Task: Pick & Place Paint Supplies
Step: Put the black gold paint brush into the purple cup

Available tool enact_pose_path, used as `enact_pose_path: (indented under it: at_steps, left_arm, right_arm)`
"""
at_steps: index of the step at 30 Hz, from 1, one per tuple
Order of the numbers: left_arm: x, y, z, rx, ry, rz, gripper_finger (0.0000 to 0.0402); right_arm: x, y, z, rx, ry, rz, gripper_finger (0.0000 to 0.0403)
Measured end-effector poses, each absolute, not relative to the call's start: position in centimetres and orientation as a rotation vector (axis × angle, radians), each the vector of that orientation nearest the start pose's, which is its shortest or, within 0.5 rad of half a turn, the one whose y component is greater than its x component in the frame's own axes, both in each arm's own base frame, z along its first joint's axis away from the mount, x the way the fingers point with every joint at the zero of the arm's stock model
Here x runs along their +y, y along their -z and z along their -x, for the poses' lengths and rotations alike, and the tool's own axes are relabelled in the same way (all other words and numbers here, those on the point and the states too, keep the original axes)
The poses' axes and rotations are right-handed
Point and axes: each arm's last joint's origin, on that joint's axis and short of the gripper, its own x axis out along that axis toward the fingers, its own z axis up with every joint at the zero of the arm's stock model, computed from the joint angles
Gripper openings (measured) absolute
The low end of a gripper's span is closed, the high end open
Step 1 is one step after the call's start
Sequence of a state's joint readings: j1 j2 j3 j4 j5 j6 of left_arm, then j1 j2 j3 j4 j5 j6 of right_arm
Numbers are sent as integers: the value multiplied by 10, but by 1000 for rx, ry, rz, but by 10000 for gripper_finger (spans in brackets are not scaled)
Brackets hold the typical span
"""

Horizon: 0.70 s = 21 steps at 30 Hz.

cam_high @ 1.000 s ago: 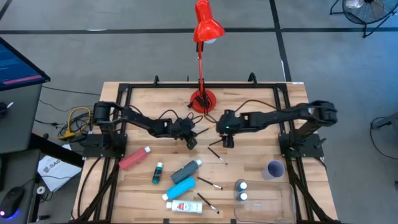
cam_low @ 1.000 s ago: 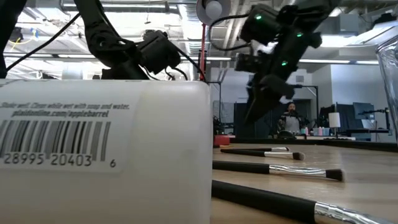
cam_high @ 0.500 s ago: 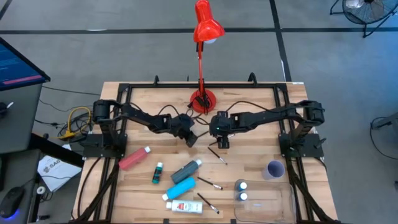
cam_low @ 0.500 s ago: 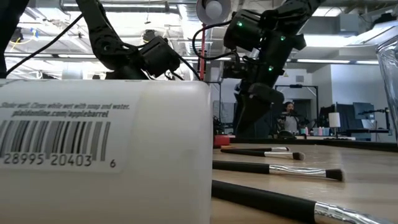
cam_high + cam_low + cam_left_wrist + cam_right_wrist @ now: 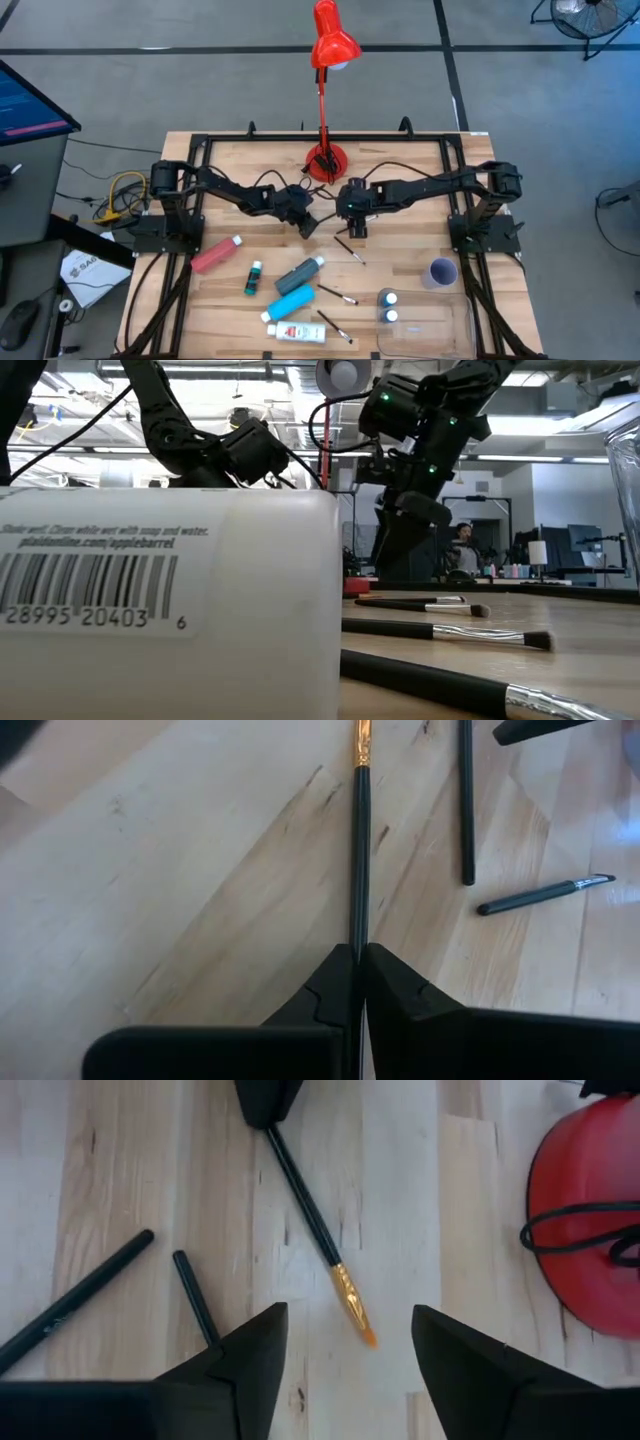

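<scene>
Notably, writing: white bottle (image 5: 165, 610) fills the low view's near side; barcode digits "28995 20403 6", a web address ending "/applebarrel", and a partly legible line ending "...wet with soap and water."
Counter: pale wood planks (image 5: 400, 250), black frame rails along the edges.
Left gripper: (image 5: 357, 975) near counter centre, jaws clamped tight on the handle of a thin dark paintbrush (image 5: 359, 840); gold ferrule and orange tip point away from it, toward the right arm.
Right gripper: (image 5: 345, 1342) just beside the left one at counter centre, fingers (image 5: 250, 1355) standing wide apart, hovering over the held brush's orange tip; nothing between them.
Loose brushes: two dark handles (image 5: 75, 1305) lie on the wood near the right gripper; two more (image 5: 445, 632) lie across the low view's foreground.
Front half of counter: pink-red tube (image 5: 215, 254) toward the left edge, small teal bottle (image 5: 254, 277), grey-blue tube (image 5: 300, 272), blue tube (image 5: 292, 298), white tube (image 5: 295, 331) at the front edge.
Front right corner: two white-capped bottles (image 5: 388, 306) by a clear tray (image 5: 440, 330); lilac cup (image 5: 441, 272) near the right edge.
Back edge: red desk lamp (image 5: 328, 45), its base (image 5: 590, 1230) close to the grippers.
Room: grey floor, monitor (image 5: 30, 110) off the left edge, a person (image 5: 462, 550) far behind under ceiling lights.
</scene>
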State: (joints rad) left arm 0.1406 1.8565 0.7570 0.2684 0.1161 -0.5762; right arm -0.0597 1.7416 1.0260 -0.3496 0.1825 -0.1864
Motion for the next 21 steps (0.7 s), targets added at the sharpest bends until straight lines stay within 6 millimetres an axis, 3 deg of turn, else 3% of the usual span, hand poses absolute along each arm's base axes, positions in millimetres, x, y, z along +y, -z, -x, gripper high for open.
enact_pose_path:
  at_steps: [7,21]
  left_arm:
    - [35,-95,-323,799,-248,605,0]
    - [27,-91,-319,825,-189,594,0]
  right_arm:
    - [-26,-164,-335,1075,58,183,183]
    - [-30,-127,-341,1181,2,169,177]
